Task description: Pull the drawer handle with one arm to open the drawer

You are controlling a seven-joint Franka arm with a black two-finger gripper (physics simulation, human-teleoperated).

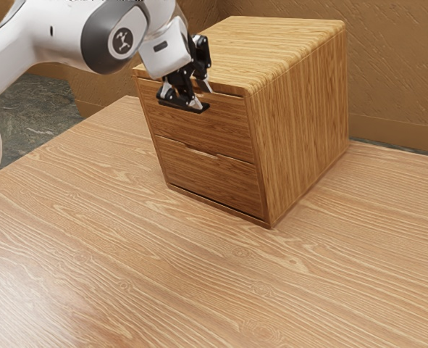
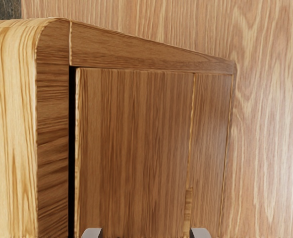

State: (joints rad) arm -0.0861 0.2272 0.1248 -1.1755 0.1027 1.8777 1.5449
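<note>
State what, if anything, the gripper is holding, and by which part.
It cannot be told: the gripper is at the top drawer, near its upper edge, but no clear hold shows.

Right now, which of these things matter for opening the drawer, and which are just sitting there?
Part of the job:
- gripper, up against the drawer front
- top drawer
- cabinet that holds it

Just there:
- lower drawer, untouched
- table under the cabinet
</note>
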